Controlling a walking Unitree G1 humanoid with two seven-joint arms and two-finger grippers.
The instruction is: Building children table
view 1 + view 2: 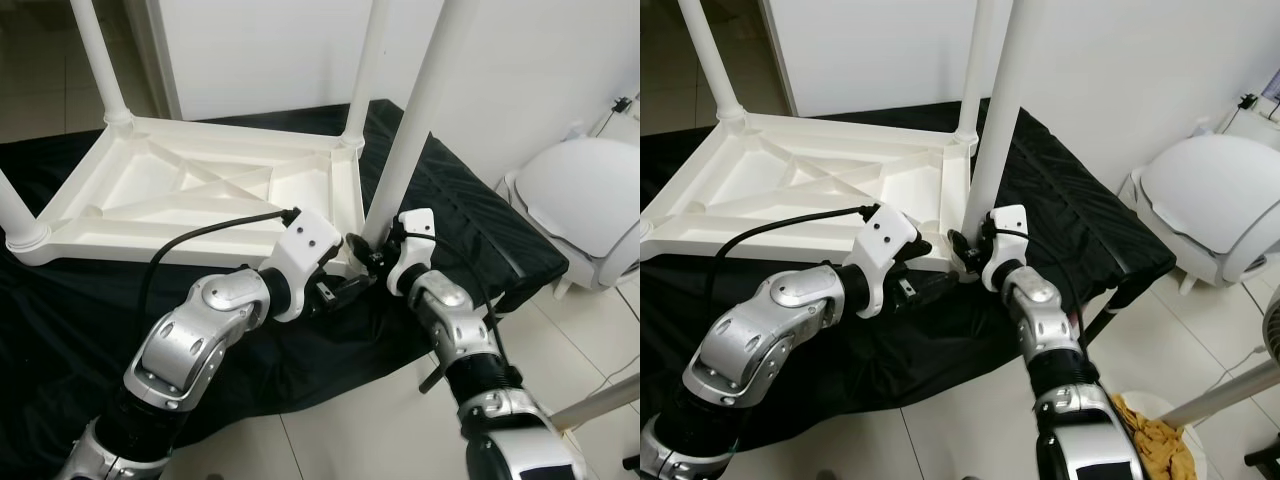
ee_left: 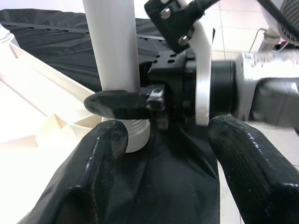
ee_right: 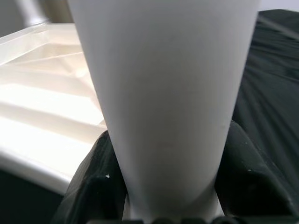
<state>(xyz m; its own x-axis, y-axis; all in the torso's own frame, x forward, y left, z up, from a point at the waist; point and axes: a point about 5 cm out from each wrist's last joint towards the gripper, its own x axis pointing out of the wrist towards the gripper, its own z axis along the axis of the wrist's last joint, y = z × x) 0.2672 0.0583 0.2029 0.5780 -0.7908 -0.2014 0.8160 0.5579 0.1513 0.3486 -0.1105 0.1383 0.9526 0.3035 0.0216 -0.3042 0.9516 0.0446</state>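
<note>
White plastic table top (image 1: 200,190): lying upside down on a black cloth (image 1: 470,210) spread over a raised work surface, ribbed underside facing up; white legs standing upright at its corners, four in view, including one at the far left corner (image 1: 98,55) and one at the far right corner (image 1: 365,70); near right leg (image 1: 420,110): upright, its foot seated at the near right corner of the top; right gripper (image 1: 368,252): at the base of that leg, its black fingers (image 3: 91,186) closed around the leg from both sides, touching it; left gripper (image 1: 345,290): just beside the same corner, low over the cloth, fingers (image 2: 100,168) spread apart and holding nothing, pointed at the leg base and at the right gripper; white rounded appliance (image 1: 590,200): on the tiled floor to the right, well apart from the table; white wall panel (image 1: 260,50): behind the table.
</note>
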